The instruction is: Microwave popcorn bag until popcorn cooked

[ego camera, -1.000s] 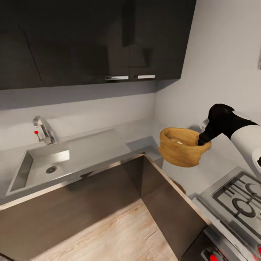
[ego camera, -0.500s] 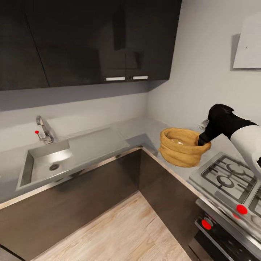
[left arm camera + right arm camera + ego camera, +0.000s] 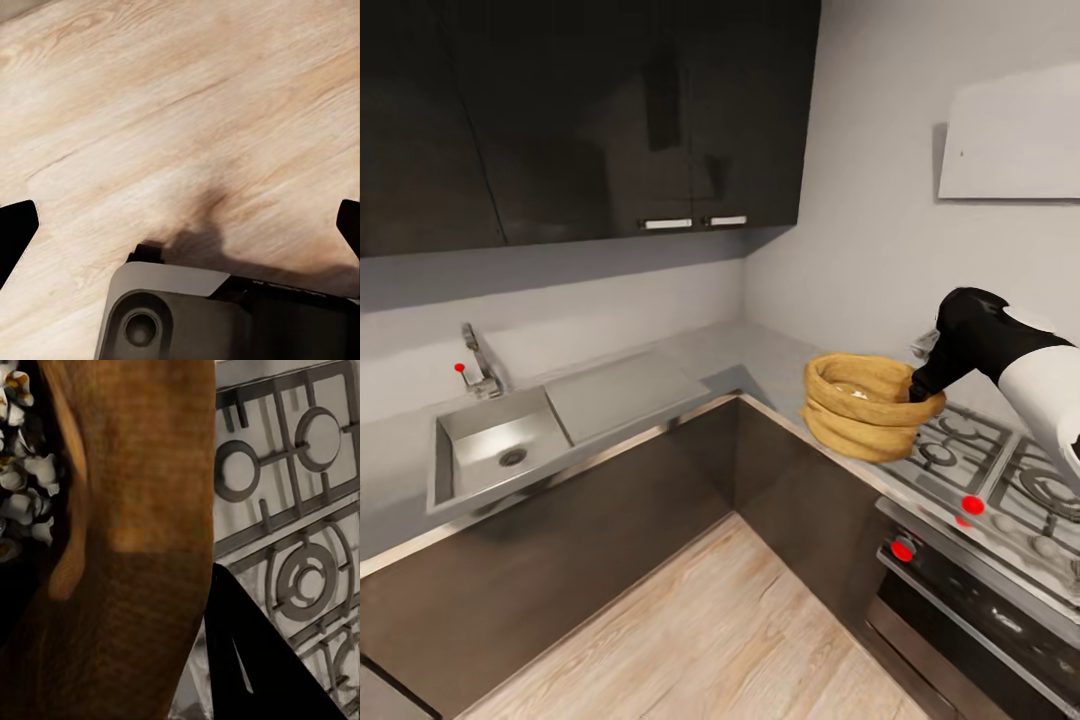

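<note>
Because right gripper [image 3: 916, 388] pinches only the rim of popcorn bag [image 3: 865, 405], held above hob [image 3: 1000, 475], soft burlap may slip, spilling popcorn [image 3: 21, 487].

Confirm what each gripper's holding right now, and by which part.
The right gripper holds the popcorn bag by its rolled rim on the side nearest the arm, above the gas hob. The left gripper is open and holds nothing, over the wood floor.
</note>
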`<state>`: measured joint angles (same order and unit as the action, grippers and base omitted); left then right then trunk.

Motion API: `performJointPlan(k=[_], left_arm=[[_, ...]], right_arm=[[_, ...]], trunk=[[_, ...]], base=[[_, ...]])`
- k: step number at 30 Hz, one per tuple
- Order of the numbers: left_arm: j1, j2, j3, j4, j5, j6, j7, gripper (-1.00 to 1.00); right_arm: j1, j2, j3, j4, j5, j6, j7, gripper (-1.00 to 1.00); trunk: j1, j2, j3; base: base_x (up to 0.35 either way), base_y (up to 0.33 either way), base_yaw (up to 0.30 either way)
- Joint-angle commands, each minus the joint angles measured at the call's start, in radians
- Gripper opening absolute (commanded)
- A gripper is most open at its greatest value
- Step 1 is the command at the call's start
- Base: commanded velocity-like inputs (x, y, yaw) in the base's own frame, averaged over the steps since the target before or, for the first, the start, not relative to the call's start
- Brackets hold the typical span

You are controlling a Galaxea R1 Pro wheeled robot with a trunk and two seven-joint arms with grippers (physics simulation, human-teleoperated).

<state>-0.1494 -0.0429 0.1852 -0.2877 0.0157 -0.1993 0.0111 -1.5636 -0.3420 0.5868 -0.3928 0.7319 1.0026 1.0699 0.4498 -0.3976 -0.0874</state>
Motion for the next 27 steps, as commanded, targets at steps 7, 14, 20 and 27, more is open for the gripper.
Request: performJointPlan(k=[7, 14, 20, 27], left_arm=[[-0.001, -0.001, 0.000, 0.001, 0.002, -0.003, 0.001, 1.00], [-0.001, 0.000, 0.000, 0.001, 0.001, -0.003, 0.001, 1.00], [-0.001, 0.000, 0.000, 0.001, 0.001, -0.003, 0.001, 1.00], [-0.001, -0.001, 0.000, 0.001, 0.001, -0.003, 0.001, 1.00]], right_arm=[[-0.002, -0.025, 0.002, -0.001, 0.006, 0.030, 0.009, -1.00], [-0.001, -0.117, 0.004, 0.004, 0.006, 0.033, -0.013, -1.00], [0.002, -0.154, 0.004, 0.013, 0.005, 0.033, -0.016, -1.00], [0.008, -0.182, 0.003, 0.014, 0.005, 0.040, -0.030, -1.00]], trunk=[[0.000, -0.002, 0.008], [0.000, -0.002, 0.017], [0.000, -0.002, 0.019], [0.000, -0.002, 0.024]], base=[[-0.258, 0.201, -0.193], [-0.011, 0.008, -0.221], [0.000, 0.000, -0.149], [0.000, 0.000, -0.287]])
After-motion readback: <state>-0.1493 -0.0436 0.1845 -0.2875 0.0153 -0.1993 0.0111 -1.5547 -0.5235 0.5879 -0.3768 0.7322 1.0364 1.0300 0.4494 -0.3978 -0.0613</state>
